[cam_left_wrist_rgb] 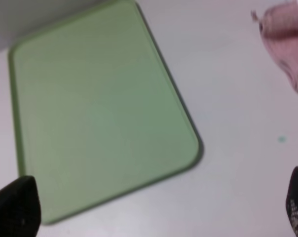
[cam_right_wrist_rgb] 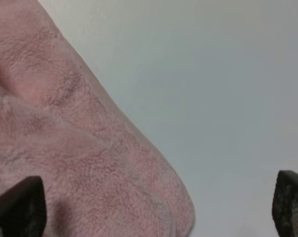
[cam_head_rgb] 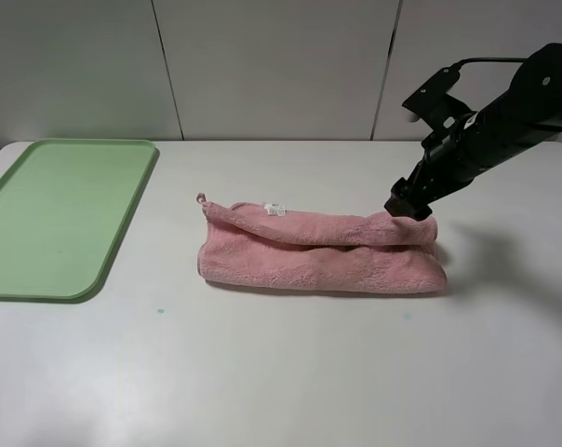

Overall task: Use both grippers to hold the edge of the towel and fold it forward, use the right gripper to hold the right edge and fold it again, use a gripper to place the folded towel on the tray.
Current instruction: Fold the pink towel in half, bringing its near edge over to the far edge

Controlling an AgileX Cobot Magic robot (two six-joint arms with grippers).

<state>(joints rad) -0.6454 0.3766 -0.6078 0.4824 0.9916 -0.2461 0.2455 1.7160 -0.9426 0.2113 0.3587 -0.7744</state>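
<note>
The desk [cam_head_rgb: 281, 391] is plain white and matte, and it runs back to a pale wall [cam_head_rgb: 281, 65]. The wall is built of flat panels. One thin dark seam [cam_head_rgb: 167, 70] comes down on the left and another [cam_head_rgb: 387, 70] on the right, both leaning slightly, and they end at the desk's far edge. Two tiny teal specks sit on the desk top, well apart: one [cam_head_rgb: 158, 310] left of the middle, the other [cam_head_rgb: 407, 316] right of it. A soft grey shadow [cam_head_rgb: 504, 265] lies over the desk's right side.
</note>
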